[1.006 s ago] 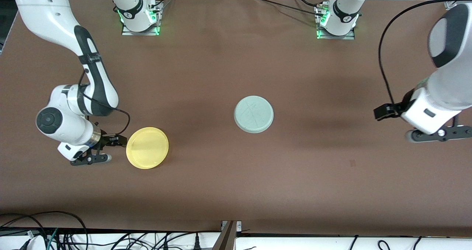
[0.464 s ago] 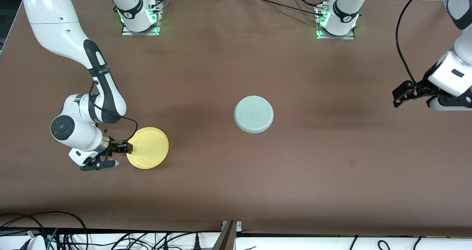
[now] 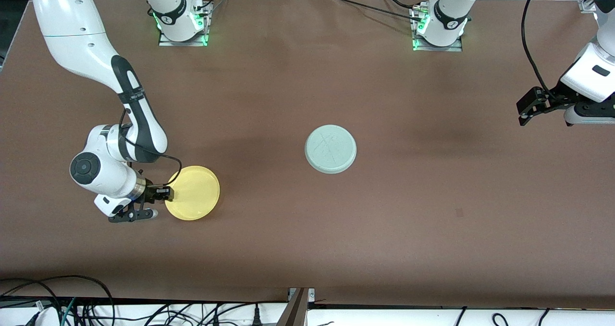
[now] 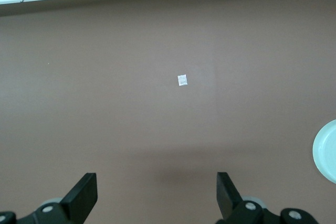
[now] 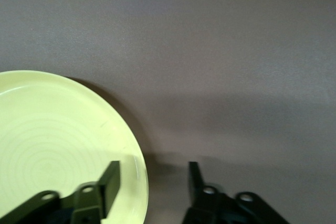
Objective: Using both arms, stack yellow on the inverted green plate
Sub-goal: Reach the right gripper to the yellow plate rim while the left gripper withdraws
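The yellow plate (image 3: 192, 193) lies on the surface (image 3: 307, 230) toward the right arm's end; the right pincer (image 3: 166, 193) straddles its rim, fingers apart. The green plate (image 3: 330, 149) sits mid-surface, upside down. The left pincer (image 3: 526, 110) hangs released over its own end

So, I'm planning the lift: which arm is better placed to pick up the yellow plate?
The right. Its hand is at the yellow plate, one finger inside the rim, one outside. The left hand hangs open over bare table at its own end, away from the plates.
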{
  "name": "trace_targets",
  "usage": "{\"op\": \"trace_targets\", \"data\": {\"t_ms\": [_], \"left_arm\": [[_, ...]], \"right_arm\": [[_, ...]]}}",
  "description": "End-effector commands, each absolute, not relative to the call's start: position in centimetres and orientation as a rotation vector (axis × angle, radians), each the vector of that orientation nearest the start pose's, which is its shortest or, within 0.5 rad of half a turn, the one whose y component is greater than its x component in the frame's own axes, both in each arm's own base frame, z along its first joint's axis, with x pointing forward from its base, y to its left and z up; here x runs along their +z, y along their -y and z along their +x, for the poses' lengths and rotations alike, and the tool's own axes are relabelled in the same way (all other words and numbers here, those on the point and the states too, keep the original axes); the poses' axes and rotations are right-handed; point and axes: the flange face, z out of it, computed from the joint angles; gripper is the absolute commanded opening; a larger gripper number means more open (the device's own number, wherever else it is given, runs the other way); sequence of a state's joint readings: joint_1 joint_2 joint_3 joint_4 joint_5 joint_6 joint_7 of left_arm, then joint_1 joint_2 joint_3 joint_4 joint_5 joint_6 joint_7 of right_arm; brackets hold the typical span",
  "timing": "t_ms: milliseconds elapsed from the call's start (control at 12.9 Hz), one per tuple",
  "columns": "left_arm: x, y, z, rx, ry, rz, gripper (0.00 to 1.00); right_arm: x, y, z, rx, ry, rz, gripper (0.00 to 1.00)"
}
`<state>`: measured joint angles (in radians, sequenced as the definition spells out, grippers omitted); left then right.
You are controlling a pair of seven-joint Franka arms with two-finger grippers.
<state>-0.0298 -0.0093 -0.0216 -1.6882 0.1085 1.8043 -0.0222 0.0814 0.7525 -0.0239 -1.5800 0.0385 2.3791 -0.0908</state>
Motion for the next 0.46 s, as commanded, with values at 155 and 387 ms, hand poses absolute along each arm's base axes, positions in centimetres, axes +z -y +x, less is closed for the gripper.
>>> {"op": "trace_targets", "data": {"t_ms": [155,387], "left_arm": [[59.80,1.60,56.48,-0.185,-0.104,-3.016,1.00],[59.60,1.40,56.29,-0.154,-0.097,-3.019,1.00]], "right_arm": [[19.70,-4.58,70.43,-0.087,0.161,-3.096,0.07],[19.59,-4.59,70.41,-0.085,0.146,-3.087,0.07]]}}
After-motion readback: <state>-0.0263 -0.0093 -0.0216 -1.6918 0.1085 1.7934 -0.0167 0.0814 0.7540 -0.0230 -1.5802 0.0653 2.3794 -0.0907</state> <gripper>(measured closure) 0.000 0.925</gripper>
